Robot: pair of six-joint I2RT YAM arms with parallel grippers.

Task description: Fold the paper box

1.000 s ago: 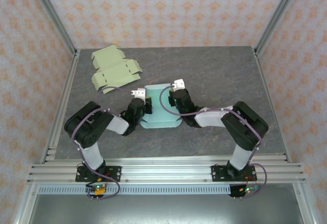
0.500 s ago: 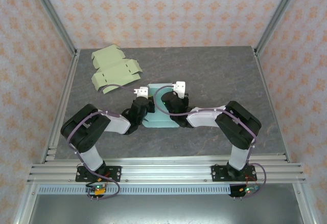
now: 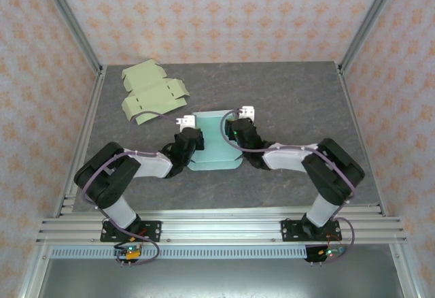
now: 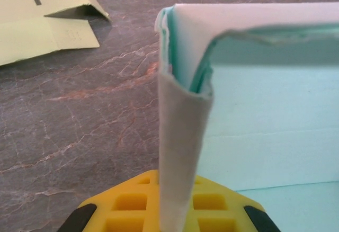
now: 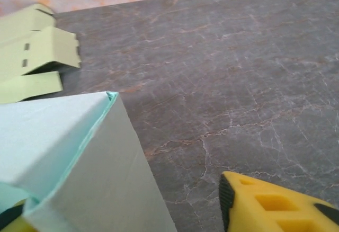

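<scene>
Two grippers at the half-folded box

We see the pale teal paper box [image 3: 216, 141] on the grey marbled table [image 3: 292, 101], near the flat pale green cardboard cut-outs [image 3: 153, 92] and on their arm-base side. The left gripper [image 4: 172, 211] is pressed together on the box's upright wall, on the side facing the cut-outs. The right gripper [image 3: 232, 135] sits at the side away from them, jaws spread, with one yellow finger [image 5: 275, 205] clear of the wall.
</scene>
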